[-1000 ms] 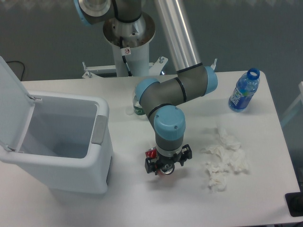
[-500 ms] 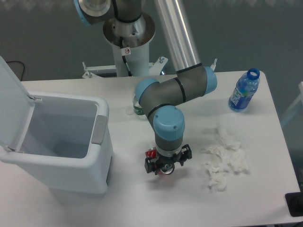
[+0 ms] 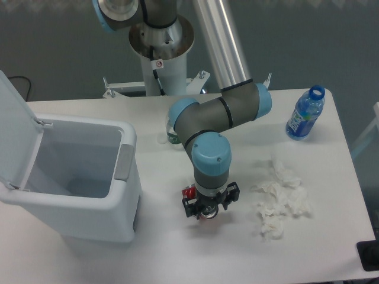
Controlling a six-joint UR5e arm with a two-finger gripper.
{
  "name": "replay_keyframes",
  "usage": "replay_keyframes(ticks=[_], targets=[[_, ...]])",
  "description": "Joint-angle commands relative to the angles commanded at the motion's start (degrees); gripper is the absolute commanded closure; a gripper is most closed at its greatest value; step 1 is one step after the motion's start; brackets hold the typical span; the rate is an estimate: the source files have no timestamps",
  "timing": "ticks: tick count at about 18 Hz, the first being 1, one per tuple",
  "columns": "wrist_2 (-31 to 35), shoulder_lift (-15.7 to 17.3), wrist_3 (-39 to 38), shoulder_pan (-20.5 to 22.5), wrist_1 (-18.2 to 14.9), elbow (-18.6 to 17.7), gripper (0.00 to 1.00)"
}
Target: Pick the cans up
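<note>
The red can (image 3: pixel 189 191) lies on the white table (image 3: pixel 177 254), just right of the bin. Only its end and small red parts of it show, at the left edge of the gripper and under it. My gripper (image 3: pixel 209 207) points straight down onto the can, and the blue wrist and black gripper body cover most of it. The fingers show apart on either side of the can's end, but whether they are closed on the can does not show.
An open white bin (image 3: pixel 77 177) stands at the left with its lid raised. Crumpled white tissues (image 3: pixel 281 198) lie to the right of the gripper. A blue-labelled plastic bottle (image 3: pixel 305 113) stands at the back right. A small green-labelled bottle (image 3: pixel 172 136) is partly hidden behind the arm.
The gripper fingers have closed very slightly over the can, and the arm has otherwise stayed in place.
</note>
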Motion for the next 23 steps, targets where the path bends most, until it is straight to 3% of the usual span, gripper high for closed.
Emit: replay_keyframes(ticks=[4,16,17,21,23], targets=[[0.00,0.00,0.09,0.00,0.09,0.00,0.30],[0.09,0.53,2.64,0.09,-0.09,0.71,0.31],[0.09,0.61,2.64,0.17,0.00,0.44,0.29],[0.18,0.44,2.46,0.26,-0.09,0.44,0.05],[0.26,0.53,1.94,0.35,-0.17,0.26,0.02]])
